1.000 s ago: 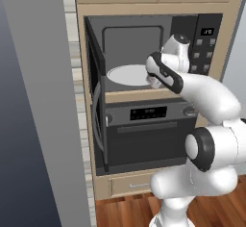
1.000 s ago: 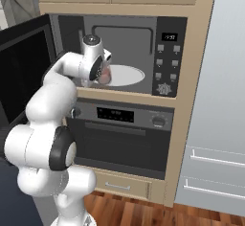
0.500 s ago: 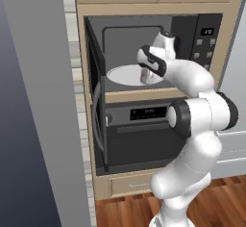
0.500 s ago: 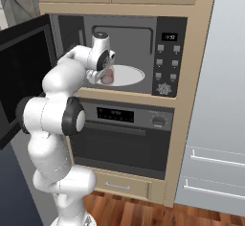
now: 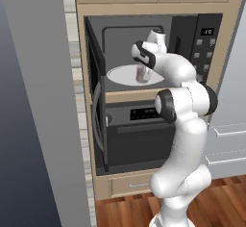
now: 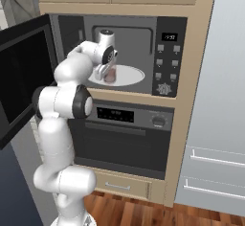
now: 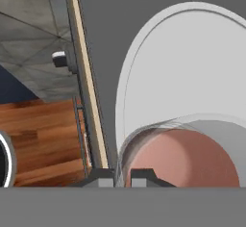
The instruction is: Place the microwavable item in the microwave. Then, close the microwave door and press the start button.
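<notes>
The translucent pinkish-brown tumbler hangs upright inside the open microwave, just over the left part of the white turntable. My gripper comes down on it from above and is shut on its rim. In the hand view the cup's wall passes between my two fingertips, with the turntable beneath. The microwave door is swung wide open to the left. The black button panel sits on the right.
An oven with a horizontal handle sits right below the microwave, with a drawer under it. A grey wall flanks the left, grey cabinetry the right. Wooden floor shows far below.
The arm has reached deeper into the microwave and the hand has turned more upright, carrying the tumbler a little further in over the turntable.
</notes>
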